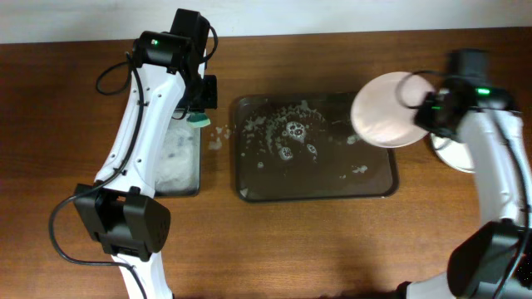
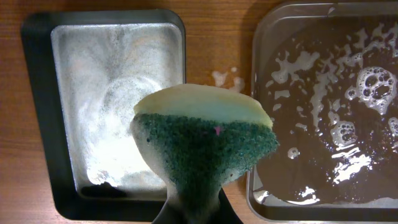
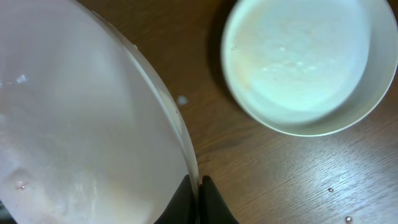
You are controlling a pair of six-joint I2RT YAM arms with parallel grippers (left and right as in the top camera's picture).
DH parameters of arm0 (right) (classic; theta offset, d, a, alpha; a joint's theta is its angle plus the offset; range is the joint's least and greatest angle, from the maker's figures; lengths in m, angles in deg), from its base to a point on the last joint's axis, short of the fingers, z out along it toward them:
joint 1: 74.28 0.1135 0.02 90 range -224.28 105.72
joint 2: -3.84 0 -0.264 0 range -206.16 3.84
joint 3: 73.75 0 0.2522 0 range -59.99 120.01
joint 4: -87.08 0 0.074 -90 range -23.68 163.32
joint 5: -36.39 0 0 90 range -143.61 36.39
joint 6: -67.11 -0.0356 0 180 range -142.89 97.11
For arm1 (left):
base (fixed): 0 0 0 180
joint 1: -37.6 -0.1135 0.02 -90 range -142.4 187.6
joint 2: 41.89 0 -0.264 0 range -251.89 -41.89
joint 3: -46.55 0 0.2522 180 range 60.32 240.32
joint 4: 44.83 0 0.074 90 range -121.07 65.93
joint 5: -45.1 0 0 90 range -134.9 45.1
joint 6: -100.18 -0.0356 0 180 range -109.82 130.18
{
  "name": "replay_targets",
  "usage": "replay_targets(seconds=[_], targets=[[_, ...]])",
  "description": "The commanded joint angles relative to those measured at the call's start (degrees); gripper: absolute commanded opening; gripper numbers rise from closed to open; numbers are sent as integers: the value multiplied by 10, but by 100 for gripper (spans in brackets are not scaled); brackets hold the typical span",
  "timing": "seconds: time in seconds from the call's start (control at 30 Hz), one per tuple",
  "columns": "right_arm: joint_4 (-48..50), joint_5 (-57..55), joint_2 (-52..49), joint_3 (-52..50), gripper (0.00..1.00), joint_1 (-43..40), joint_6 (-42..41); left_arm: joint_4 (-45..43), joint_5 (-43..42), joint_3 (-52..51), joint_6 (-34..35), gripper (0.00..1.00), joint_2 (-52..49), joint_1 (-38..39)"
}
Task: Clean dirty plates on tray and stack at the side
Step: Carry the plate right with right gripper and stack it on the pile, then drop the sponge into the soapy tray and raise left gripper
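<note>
My right gripper [image 1: 430, 111] is shut on the rim of a white plate [image 1: 386, 110] and holds it tilted in the air over the right end of the dark brown tray [image 1: 316, 193]. In the right wrist view the held plate [image 3: 81, 124] fills the left, pinched between my fingers [image 3: 199, 193]. Another white plate [image 3: 305, 62] lies on the table to the right, partly hidden by my right arm in the overhead view [image 1: 453, 156]. The tray holds soapy water and no plates. My left gripper [image 1: 199, 108] is shut on a green and yellow sponge [image 2: 205, 143], between the two trays.
A narrow black tray [image 1: 179, 158] with white foam lies left of the brown tray; it also shows in the left wrist view [image 2: 37, 106]. Foam specks [image 1: 218, 137] lie on the wood between the trays. The brown tray's rim [image 2: 256, 124] is at the right of the left wrist view.
</note>
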Motion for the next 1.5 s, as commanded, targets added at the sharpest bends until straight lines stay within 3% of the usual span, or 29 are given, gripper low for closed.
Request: replay_targets(seconds=[0.0, 0.17, 0.4, 0.8, 1.13, 1.2, 1.23, 1.37, 1.47], targets=[[7, 156, 0, -4, 4, -114, 14, -1, 4, -2, 4, 1, 3, 0], [29, 179, -3, -5, 4, -249, -2, -2, 2, -2, 4, 1, 3, 0], [68, 159, -42, -6, 4, -340, -2, -2, 2, -2, 3, 1, 3, 1], [100, 123, -179, -7, 4, -346, -2, -1, 3, -2, 3, 1, 3, 5], [150, 124, -209, -7, 5, -319, -1, -1, 2, -2, 3, 1, 3, 5], [150, 124, -209, -7, 13, -316, -1, -1, 2, -2, 3, 1, 3, 5], [149, 124, -209, -7, 22, -314, -1, -1, 2, -2, 3, 1, 3, 5], [137, 141, -207, -7, 23, -310, 1, -1, 3, -2, 3, 1, 3, 5], [121, 161, -190, -5, 30, -309, 1, 1, 3, -2, 3, 1, 3, 5]])
